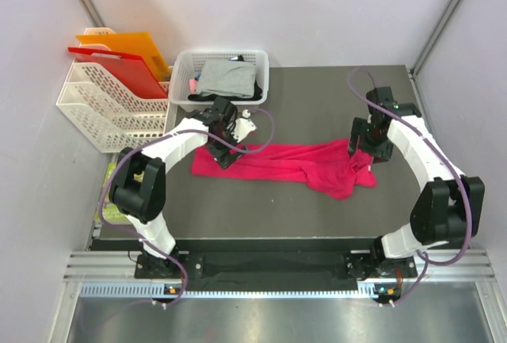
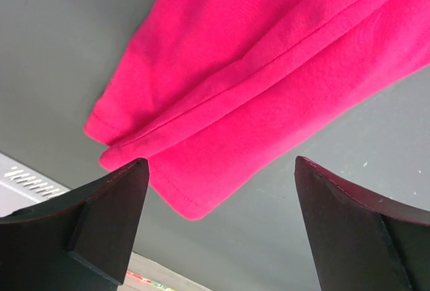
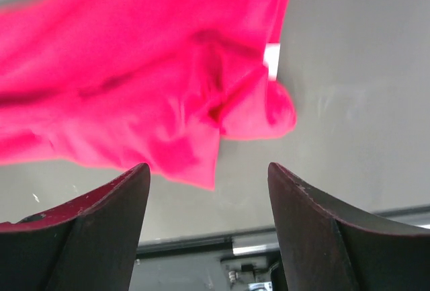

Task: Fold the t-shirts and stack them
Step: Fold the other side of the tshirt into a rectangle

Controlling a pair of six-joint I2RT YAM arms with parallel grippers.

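Observation:
A bright pink-red t-shirt [image 1: 285,165] lies stretched in a long band across the dark table, flat at its left end and bunched at its right end [image 1: 348,175]. My left gripper [image 1: 224,139] hovers over the shirt's left end [image 2: 255,76], open, with nothing between its fingers. Over the right end [image 3: 148,82] my right gripper [image 1: 366,143] is open too, and the cloth lies free below it. A grey t-shirt [image 1: 226,76] and a black one [image 1: 255,89] lie in the white basket [image 1: 184,70] at the back.
A white rack [image 1: 103,109] at the back left holds an orange folder [image 1: 135,48] and a red folder [image 1: 119,70]. Beyond the shirt's right end runs the table's right edge [image 1: 420,109]. Cables loop from both arms over the table.

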